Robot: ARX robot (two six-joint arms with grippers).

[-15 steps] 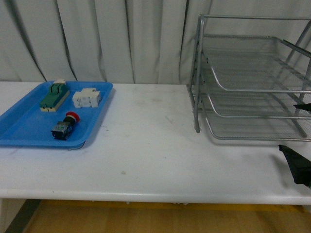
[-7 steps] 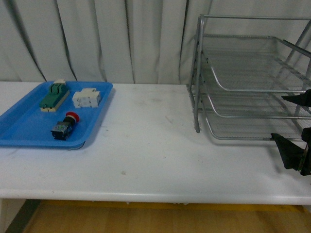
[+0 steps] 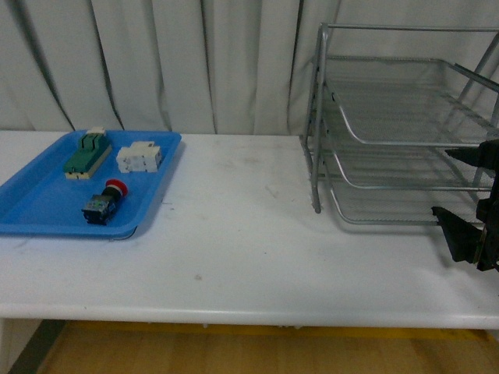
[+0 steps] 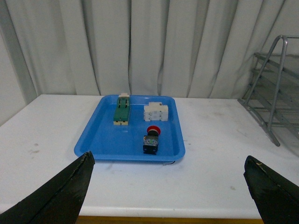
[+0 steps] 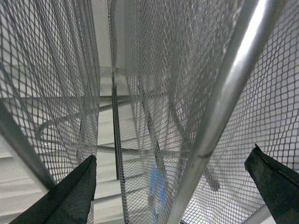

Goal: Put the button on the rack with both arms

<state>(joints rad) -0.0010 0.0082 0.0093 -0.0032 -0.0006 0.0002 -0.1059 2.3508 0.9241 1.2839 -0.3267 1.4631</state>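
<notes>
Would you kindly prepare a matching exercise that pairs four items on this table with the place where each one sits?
Things:
1. button
2. green-and-cream switch block
3. white block
4. rack

Places:
a. standing on the table, outside the blue tray
b. far left part of the blue tray
c. in the blue tray, nearest its front edge
d. far right part of the blue tray

Pairs: 1-c, 2-b, 3-d, 4-a

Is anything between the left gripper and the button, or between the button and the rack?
Nothing visible. The open left gripper faces the button across the low rim of the blue tray; bare table lies between tray and rack.
</notes>
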